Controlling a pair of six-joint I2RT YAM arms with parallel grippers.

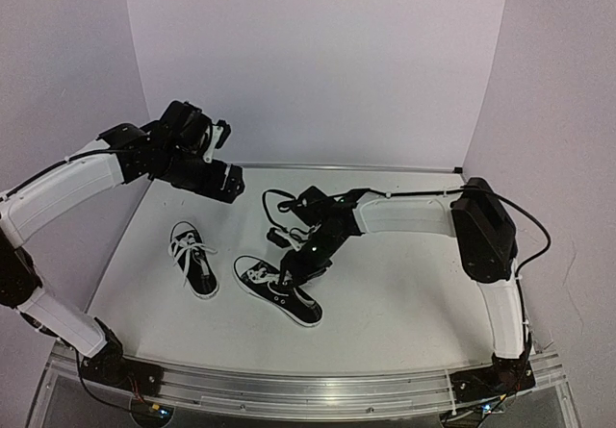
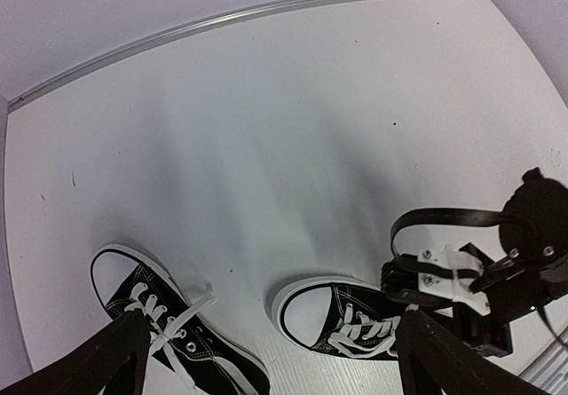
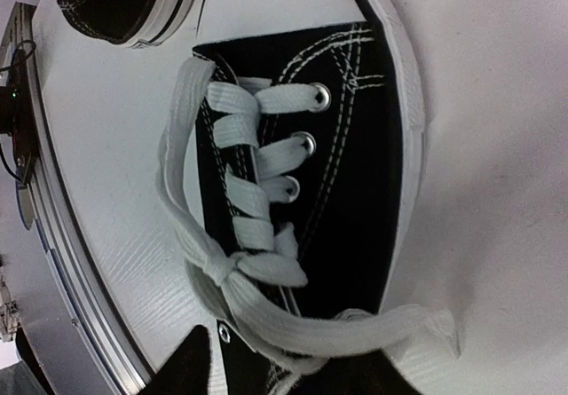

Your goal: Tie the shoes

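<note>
The left gripper [image 2: 272, 324] is hovering high over the white table [image 1: 385, 303] at ten o'clock, its fingers spread wide and grasping nothing. The right gripper [image 1: 292, 272] is hanging low on the nearer shoe [image 1: 279, 291], right at its laces [image 3: 240, 191]. Whether it is pinching a lace, I cannot tell. The other shoe [image 1: 192, 260] is lying at nine o'clock of it.

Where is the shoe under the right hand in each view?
Top external: shoe at lower centre.
Left wrist: shoe at bottom centre-right, toe cap up-left.
Right wrist: shoe fills the frame, laces central.
Shared landmark: the other shoe, in all three.
</note>
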